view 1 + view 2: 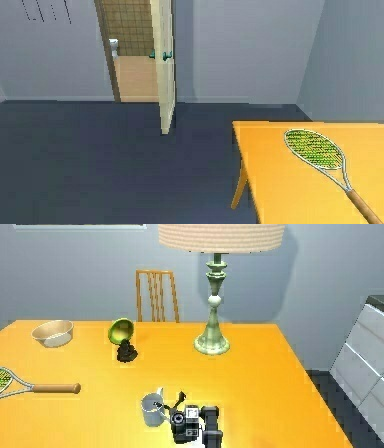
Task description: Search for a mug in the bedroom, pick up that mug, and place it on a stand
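A small grey mug [152, 407] stands on the orange table [260, 374] near its front edge in the arm side view. Just to the right of it is my gripper [172, 405], its dark body and thin fingers pointing toward the mug. The mug rests on the tabletop beside the fingers, and the gripper holds nothing. Behind the gripper the arm [208, 427] rises from the bottom edge.
On the table stand a tall lamp [214, 314], a pale bowl [53, 332] and a small green-headed dark object [123, 336]; a tennis racket [322, 156] lies at one end. Behind are a wooden chair [157, 296] and white drawers [362, 354]. Ahead, dark carpet leads to an open door [160, 65].
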You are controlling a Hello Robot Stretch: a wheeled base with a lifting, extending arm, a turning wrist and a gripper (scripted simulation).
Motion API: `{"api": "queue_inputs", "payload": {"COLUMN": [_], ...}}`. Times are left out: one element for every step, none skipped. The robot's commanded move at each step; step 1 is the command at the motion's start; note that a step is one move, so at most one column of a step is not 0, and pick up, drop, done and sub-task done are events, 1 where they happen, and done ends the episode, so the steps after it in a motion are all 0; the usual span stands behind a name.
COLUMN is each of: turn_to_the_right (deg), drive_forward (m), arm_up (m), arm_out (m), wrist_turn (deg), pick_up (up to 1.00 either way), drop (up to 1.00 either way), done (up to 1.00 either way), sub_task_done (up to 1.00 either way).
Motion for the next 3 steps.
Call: {"api": "queue_inputs", "payload": {"turn_to_the_right": [0.0, 0.0, 0.0], "drive_forward": [0.0, 0.0, 0.0], "arm_up": [0.1, 0.22, 0.0], "arm_out": [0.0, 0.0, 0.0], "wrist_turn": [0.0, 0.0, -45.0], "pick_up": [0.0, 0.0, 0.0], "drop": [0.0, 0.0, 0.0], "done": [0.0, 0.0, 0.0], "sub_task_done": [0.0, 0.0, 0.0]}}
